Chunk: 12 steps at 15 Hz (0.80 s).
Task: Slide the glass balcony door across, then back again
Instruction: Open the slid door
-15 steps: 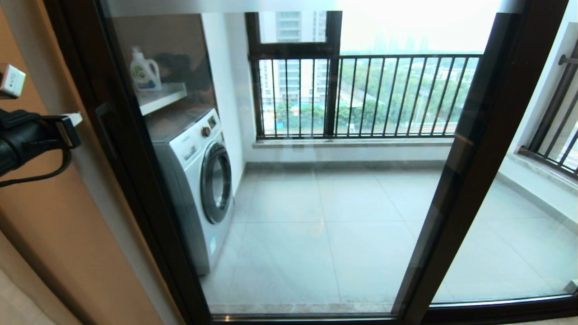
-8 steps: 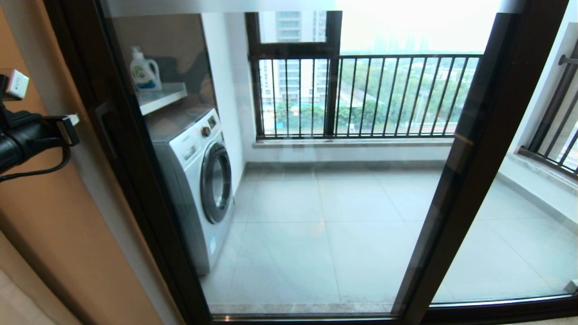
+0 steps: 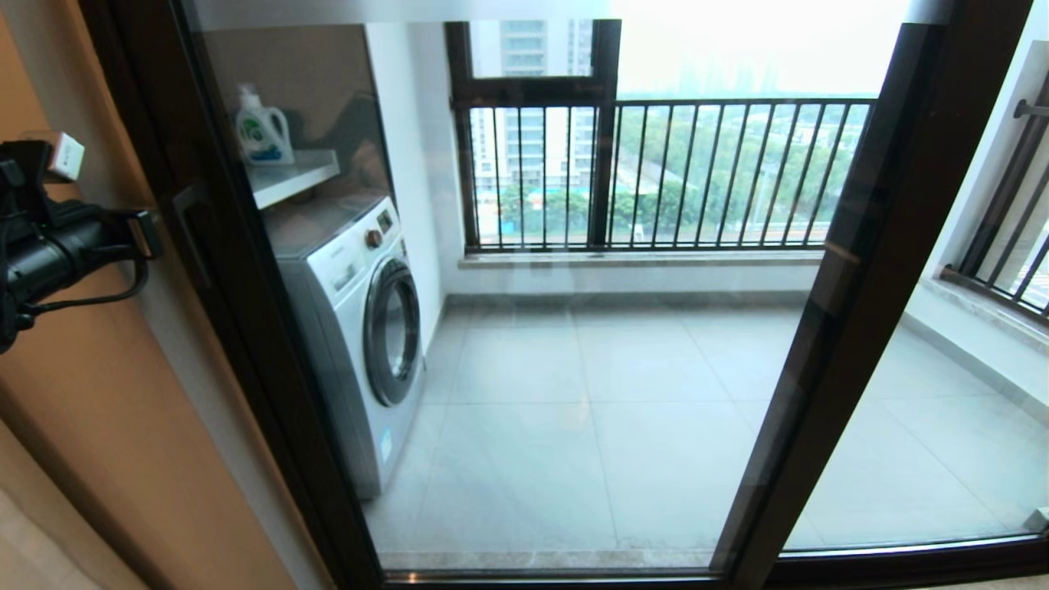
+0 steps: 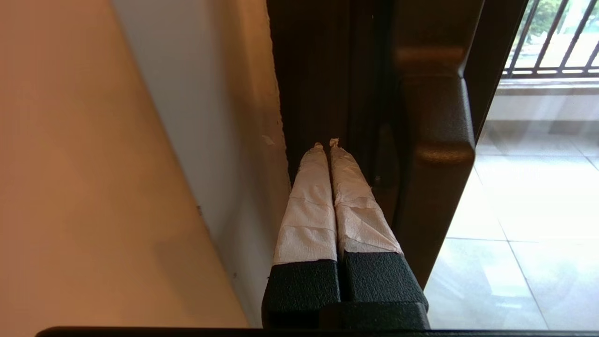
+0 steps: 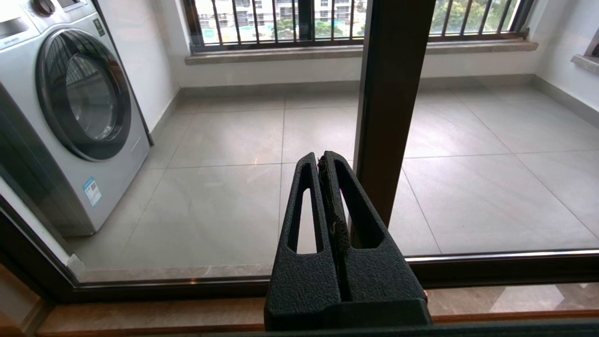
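The glass balcony door [image 3: 574,344] fills the head view, its clear pane set in a dark frame. Its left upright [image 3: 238,295] stands against the wall jamb and carries a small dark pull handle [image 3: 190,238]. My left arm's wrist [image 3: 49,246] hangs at the left edge, level with that handle. In the left wrist view my left gripper [image 4: 326,146] is shut, with nothing between its white-taped fingers [image 4: 309,206]. Its tips are at the dark frame, beside the pull handle [image 4: 437,121]. My right gripper [image 5: 322,157] is shut and empty, low before the glass next to the door's other upright [image 5: 390,93].
Behind the glass stand a washing machine [image 3: 352,328], a detergent bottle [image 3: 262,127] on a shelf [image 3: 299,176] and a black-barred railing [image 3: 697,172]. A tan wall [image 3: 98,426] bounds the left. The bottom door track [image 5: 491,267] runs along the floor.
My left arm has shifted a little to the right, toward the door's left upright and handle. The door has not moved.
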Available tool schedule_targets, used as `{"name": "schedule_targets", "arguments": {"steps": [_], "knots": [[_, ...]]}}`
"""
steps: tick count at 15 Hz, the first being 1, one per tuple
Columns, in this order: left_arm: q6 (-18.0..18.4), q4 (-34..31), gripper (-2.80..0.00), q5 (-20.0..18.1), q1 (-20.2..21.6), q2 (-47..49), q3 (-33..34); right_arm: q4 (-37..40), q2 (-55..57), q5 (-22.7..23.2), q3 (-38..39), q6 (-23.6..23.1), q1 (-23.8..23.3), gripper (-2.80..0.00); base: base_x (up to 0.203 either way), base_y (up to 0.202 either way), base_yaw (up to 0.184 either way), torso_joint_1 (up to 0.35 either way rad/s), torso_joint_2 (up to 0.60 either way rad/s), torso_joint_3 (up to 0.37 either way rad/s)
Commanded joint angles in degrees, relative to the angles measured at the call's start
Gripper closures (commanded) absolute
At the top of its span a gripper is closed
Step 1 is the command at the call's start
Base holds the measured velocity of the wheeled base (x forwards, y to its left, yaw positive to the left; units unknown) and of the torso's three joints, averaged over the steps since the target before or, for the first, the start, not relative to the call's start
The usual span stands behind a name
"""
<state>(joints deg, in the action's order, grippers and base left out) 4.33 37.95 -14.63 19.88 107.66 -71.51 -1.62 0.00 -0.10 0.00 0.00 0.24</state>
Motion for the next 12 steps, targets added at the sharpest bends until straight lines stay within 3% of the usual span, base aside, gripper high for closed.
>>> {"name": "schedule_targets", "arguments": {"steps": [1, 12], "knots": [[0.0, 0.4, 0.0, -0.2, -0.9, 0.8, 0.0, 0.0, -0.1, 0.0, 0.5, -0.1, 0.0, 0.0, 0.0, 0.0, 0.0, 0.0, 0.0, 0.0], [0.0, 0.8, 0.0, 0.2, -5.7, 0.8, 0.6, 0.0, -0.1, 0.0, 0.5, -0.1, 0.0, 0.0, 0.0, 0.0, 0.0, 0.0, 0.0, 0.0]]}}
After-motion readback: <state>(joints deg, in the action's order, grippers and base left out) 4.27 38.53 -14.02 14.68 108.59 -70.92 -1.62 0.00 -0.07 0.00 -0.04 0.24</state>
